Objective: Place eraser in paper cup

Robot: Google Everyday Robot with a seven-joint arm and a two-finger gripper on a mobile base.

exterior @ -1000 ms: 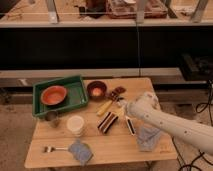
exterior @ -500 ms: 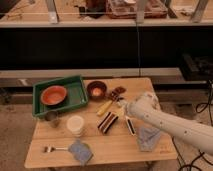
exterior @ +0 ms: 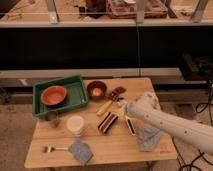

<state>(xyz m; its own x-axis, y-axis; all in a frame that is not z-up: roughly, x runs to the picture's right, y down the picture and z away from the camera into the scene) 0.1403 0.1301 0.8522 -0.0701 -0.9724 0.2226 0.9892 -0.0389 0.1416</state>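
Brown-striped eraser lies just beside the tool, whose open-or-closed state cannot be told.

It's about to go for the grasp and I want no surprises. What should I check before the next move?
1. Eraser lies free on the table, nothing on top: ok.
2. Paper cup upright, left of the eraser: ok.
3. Cup empty inside: cannot tell.
4. Gripper close to the eraser, at its upper right: ok.
5. Room around the eraser: not ok; the yellow-handled tool and black-and-white stick lie close beside it.
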